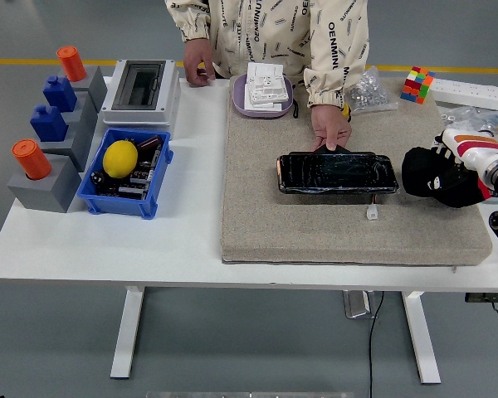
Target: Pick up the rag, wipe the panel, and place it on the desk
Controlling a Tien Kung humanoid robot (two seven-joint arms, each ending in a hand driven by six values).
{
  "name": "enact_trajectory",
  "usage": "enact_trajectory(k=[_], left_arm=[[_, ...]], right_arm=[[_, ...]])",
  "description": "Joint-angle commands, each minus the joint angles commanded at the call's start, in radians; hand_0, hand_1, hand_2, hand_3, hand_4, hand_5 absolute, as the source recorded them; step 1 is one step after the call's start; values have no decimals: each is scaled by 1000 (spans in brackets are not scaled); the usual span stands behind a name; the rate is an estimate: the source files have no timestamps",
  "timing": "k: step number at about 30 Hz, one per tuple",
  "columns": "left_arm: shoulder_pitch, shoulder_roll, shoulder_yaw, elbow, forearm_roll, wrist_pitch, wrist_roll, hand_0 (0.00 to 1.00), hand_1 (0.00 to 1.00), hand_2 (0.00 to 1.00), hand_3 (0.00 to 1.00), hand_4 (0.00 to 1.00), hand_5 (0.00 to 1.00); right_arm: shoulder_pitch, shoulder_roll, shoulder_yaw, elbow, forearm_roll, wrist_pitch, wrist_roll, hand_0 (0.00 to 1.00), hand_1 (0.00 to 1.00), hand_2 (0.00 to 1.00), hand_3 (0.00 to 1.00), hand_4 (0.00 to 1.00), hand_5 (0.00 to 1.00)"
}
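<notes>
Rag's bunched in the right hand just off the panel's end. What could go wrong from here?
1. A person's hand rests on the far edge of the panel; another wipe pass could brush those fingers.
2. The small white connector lies on the mat just below the panel's right end; the rag in the right hand may snag it.

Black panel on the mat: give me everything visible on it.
The black panel is a long, flat, glossy rectangle with rounded corners, lying flat and lengthwise across the grey felt mat. Its surface shows pale streaks or reflections. A thin wire leaves its lower right edge to a small white connector on the mat. A person's hand presses fingertips on its far edge. The robot's right hand, bunched in a black rag, sits just off its right end, apart from it.
</notes>
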Motion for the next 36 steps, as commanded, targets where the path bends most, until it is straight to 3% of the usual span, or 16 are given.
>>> enact_trajectory(k=[2, 3, 8, 9, 14, 15, 20, 21, 26, 27, 36], left_arm=[[-2, 0, 1, 0, 0, -1, -1, 725, 716, 767, 626, 694, 581], [-3, 0, 0, 0, 1, -1, -2, 724, 716, 767, 627, 694, 582], [-5, -1, -2, 0, 2, -3, -3, 724, 716, 767, 627, 694, 582], [-4, -1, -2, 0, 2, -2, -3, 724, 716, 767, 627, 694, 582], [-3, 0, -7, 0, 5, -1, -2, 724, 716, 767, 627, 694, 582], [-3, 0, -7, 0, 5, -1, -2, 725, 716, 767, 627, 694, 581], [-4, 0, -8, 0, 6, -2, -3, 725, 716, 767, 627, 694, 581], [-4, 0, -8, 0, 5, -2, -3, 723, 716, 767, 627, 694, 581], [-3, -1, -10, 0, 5, -2, -3, 723, 716, 767, 627, 694, 581], [-3, -1, -10, 0, 5, -2, -3, 724, 716, 767, 627, 694, 582], [-2, -1, -15, 0, 9, -2, -3, 724, 716, 767, 627, 694, 583]], right_arm=[[2, 0, 3, 0, 2, 8, 3, 311, 421, 468, 459, 965, 121], [2, 0, 5, 0, 2, 12, 4, 406, 462, 513, 491, 998, 258], [3, -2, 14, 0, 4, 35, 5, 406, 462, 513, 491, 998, 258], [2, -2, 15, -1, 4, 44, 3, 456, 502, 576, 536, 998, 407], [-1, -2, 18, -3, 5, 65, 3, 456, 502, 576, 536, 998, 407], [-1, -2, 19, -3, 6, 68, 3, 517, 552, 651, 627, 998, 432], [0, -3, 24, -3, 7, 82, 4, 517, 552, 651, 627, 998, 432], [0, -4, 26, -3, 7, 84, 4, 582, 597, 698, 716, 998, 452], [1, -8, 35, -2, 3, 95, 1, 582, 597, 698, 716, 998, 452], [1, -8, 36, -2, 3, 96, 0, 695, 680, 784, 777, 998, 469], [4, -15, 50, 6, -4, 117, -2, 735, 711, 831, 816, 998, 490]])
